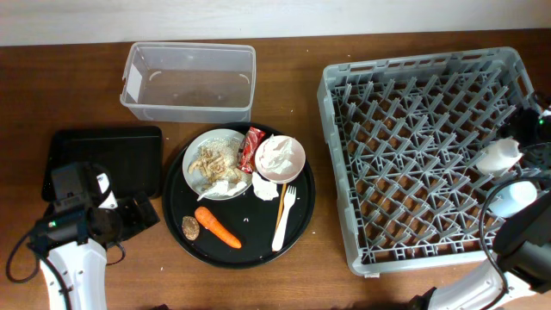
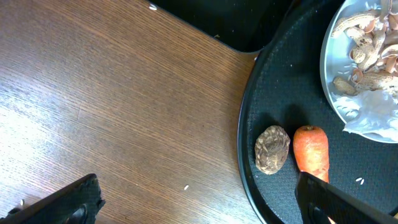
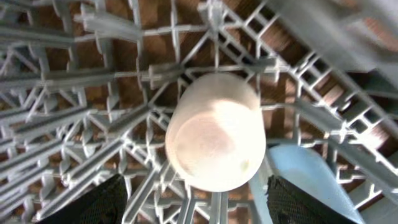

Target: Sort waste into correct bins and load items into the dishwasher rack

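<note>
The only possible writing is a white sticker [image 1: 133, 83] on the left wall of the tub [image 1: 189, 110], too small to read. The tub is clear plastic and stands behind the round tray [image 1: 254, 215]. The flat black tray [image 1: 108, 155] lies to the left on the wood-grain table [image 2: 93, 93].

The carrot [image 1: 218, 227] lies slantwise on the round tray, blunt thick end by the lump [image 1: 190, 226], thin end toward the near rim. The lump is brown, wrinkled and oval. The fork [image 1: 283, 217] runs nearly front to back, tines toward the pink bowl [image 1: 274, 178], which holds crumpled tissues [image 1: 278, 155]. The red wrapper [image 1: 252, 146] sits between it and the grey bowl [image 1: 189, 153] of beige, shell-like scraps [image 1: 211, 162].

Your left gripper [image 2: 200, 200] is spread wide and empty, over the round tray's edge near the lump and carrot. Your right gripper [image 3: 202, 202] is also spread wide and grips nothing. Its fingers stand either side of the white cup [image 3: 216, 134], which shows a smooth rounded end among the pegs of the grey rack [image 1: 413, 112]. The blue cup [image 3: 305, 174] is just beside it.
</note>
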Controlling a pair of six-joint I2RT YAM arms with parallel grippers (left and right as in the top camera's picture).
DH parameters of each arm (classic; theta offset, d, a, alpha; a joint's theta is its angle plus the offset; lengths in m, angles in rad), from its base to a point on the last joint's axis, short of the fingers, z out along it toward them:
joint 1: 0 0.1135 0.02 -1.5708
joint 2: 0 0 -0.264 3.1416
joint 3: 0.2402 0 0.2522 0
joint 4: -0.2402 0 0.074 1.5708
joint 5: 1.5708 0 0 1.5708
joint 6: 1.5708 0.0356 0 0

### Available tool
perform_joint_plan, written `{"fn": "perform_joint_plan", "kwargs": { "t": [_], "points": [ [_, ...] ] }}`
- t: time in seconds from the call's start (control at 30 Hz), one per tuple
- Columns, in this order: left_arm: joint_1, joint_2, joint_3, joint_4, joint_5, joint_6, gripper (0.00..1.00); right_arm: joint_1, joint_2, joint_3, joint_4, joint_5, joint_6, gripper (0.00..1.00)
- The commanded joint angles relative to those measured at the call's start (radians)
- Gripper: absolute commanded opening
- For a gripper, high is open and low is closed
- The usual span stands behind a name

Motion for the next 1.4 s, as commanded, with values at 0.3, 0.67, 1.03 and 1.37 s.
{"fn": "perform_joint_plan", "kwargs": {
  "t": [0.3,0.67,1.03,1.37],
  "points": [
    [0.006,0.001,0.015,0.002,0.031,0.002,0.99,0.644,-0.344,-0.03,-0.278,-0.103,-0.113,0.77],
    [-0.443,0.132,0.1,0.145,0.107,0.017,0.99,0.61,-0.489,-0.167,-0.382,0.126,0.177,0.84],
    [-0.517,0.378,0.253,0.333,0.179,0.002,0.99,0.419,-0.699,-0.575,-0.26,-0.01,0.013,0.71],
    [-0.546,0.422,0.252,0.324,0.179,0.002,0.99,0.419,-0.699,-0.922,0.094,-0.093,0.047,0.26]
  ]
}}
